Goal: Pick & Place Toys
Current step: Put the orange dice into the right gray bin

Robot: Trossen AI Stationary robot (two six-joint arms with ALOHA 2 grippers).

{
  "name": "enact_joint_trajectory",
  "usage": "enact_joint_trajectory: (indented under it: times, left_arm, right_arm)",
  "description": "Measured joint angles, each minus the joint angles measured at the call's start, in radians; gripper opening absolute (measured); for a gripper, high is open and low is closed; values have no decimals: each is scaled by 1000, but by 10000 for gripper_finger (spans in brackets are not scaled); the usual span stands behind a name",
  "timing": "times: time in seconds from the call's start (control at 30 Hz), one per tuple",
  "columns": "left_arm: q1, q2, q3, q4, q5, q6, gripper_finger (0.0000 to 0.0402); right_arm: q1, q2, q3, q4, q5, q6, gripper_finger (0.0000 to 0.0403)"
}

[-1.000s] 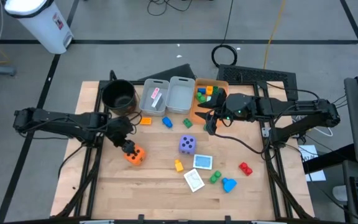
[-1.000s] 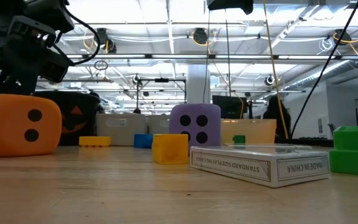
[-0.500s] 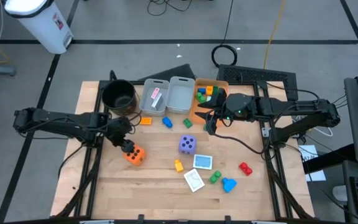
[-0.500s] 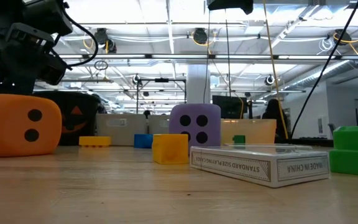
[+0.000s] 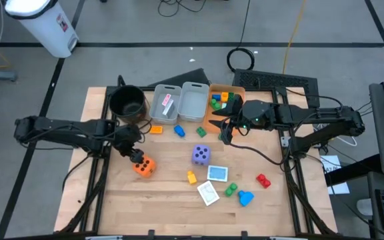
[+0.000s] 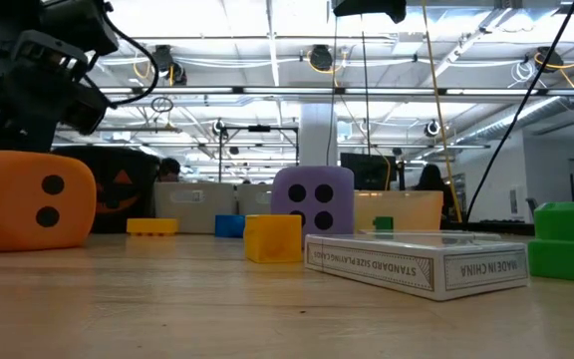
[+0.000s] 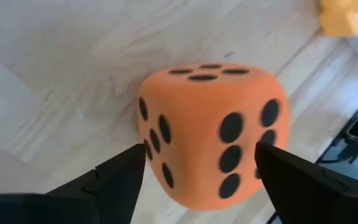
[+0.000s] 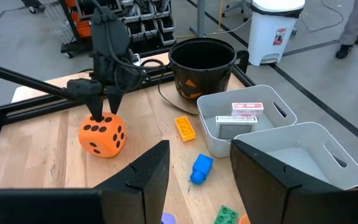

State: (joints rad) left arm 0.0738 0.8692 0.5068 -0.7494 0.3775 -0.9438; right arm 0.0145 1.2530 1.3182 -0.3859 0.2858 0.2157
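**Left gripper over the orange die, right gripper idle by the bins**

Left gripper (image 5: 137,158) set wide over the orange die (image 5: 145,166), fingertips overlapping it in the left wrist view; not clear whether the pads touch the foam or stand just off it. Die resting on the table (image 5: 165,200), toward its left side, not lifted. In the low view only the upper body of that gripper seen above the die, fingertips cut off behind it.

Right gripper (image 5: 225,135) hanging beside the orange bin (image 5: 213,121), fingers part-way apart, nothing seen between them.

Purple die (image 5: 201,155) near the table's middle. Just in front of it a teal card (image 5: 217,173), a white card (image 5: 208,193) and a yellow block (image 5: 191,177). Green block (image 5: 230,190), blue block (image 5: 245,197) and red block (image 5: 263,180) further right. Contents of the orange bin a jumble of small coloured pieces, too small to tell apart. Card boxes lying in the left grey bin (image 5: 165,105); black pot (image 5: 127,103) beside it.
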Motion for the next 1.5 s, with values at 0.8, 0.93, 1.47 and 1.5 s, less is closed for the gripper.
enact_joint_trajectory:
  times: [0.8, 0.93, 1.47, 1.5]
  left_arm:
    - [73, 0, 127, -139, -68, 112, 312]
    - [73, 0, 127, -138, -73, 116, 312]
    - [73, 0, 127, -136, -93, 147, 312]
    - [73, 0, 127, -136, -93, 147, 312]
  right_arm:
    - [0, 0, 0, 16, -3, 5, 160]
    - [0, 0, 0, 18, -110, 2, 160]
    - [154, 0, 0, 138, -155, -336, 160]
    - [159, 0, 0, 139, -144, -350, 160]
